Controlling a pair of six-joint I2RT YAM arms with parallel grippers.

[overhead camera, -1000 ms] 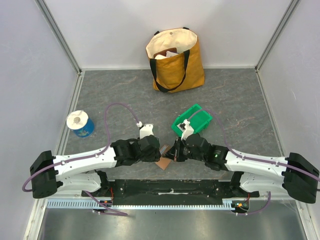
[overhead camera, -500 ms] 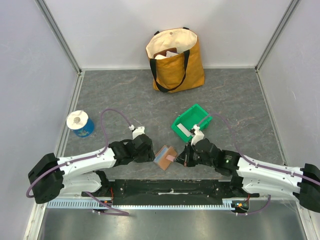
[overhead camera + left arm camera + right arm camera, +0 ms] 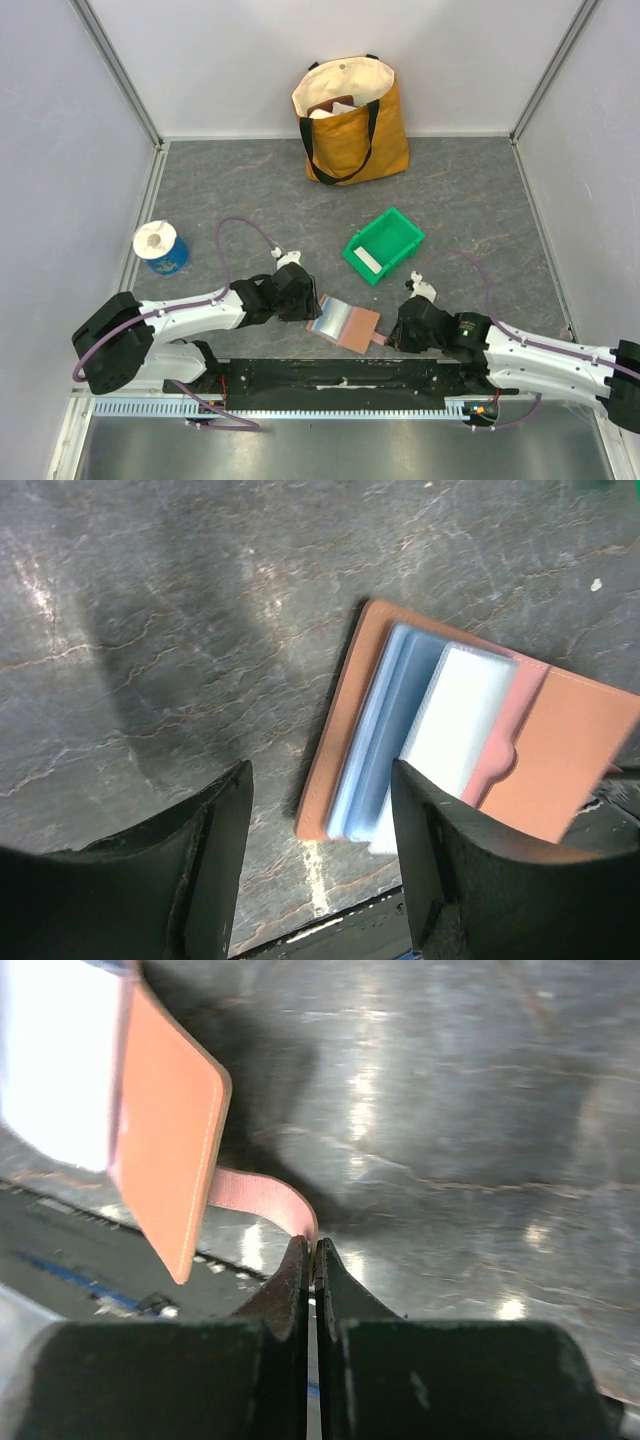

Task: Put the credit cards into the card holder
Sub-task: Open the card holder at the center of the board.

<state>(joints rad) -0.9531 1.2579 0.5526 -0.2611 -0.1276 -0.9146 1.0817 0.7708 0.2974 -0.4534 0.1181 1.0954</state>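
The terracotta card holder (image 3: 352, 327) lies unfolded on the grey table near the front edge, its blue-grey lining (image 3: 385, 730) and a whitish panel (image 3: 460, 715) facing up. My right gripper (image 3: 313, 1250) is shut on the pink snap tab (image 3: 262, 1198) and sits just right of the holder (image 3: 165, 1130); in the top view it is the right gripper (image 3: 390, 338). My left gripper (image 3: 320, 775) stands open at the holder's left edge, holding nothing, and shows from above as the left gripper (image 3: 305, 305). A white credit card (image 3: 367, 261) lies in the green bin (image 3: 397, 230). No dark card shows.
A yellow tote bag (image 3: 350, 115) stands against the back wall. A blue roll with a white top (image 3: 160, 247) sits at the left. The black mounting rail (image 3: 340, 375) runs right along the holder's near edge.
My right gripper has pulled the snap tab right and toward the front, and the card holder has unfolded flat. My left gripper has come down open at the holder's left edge.
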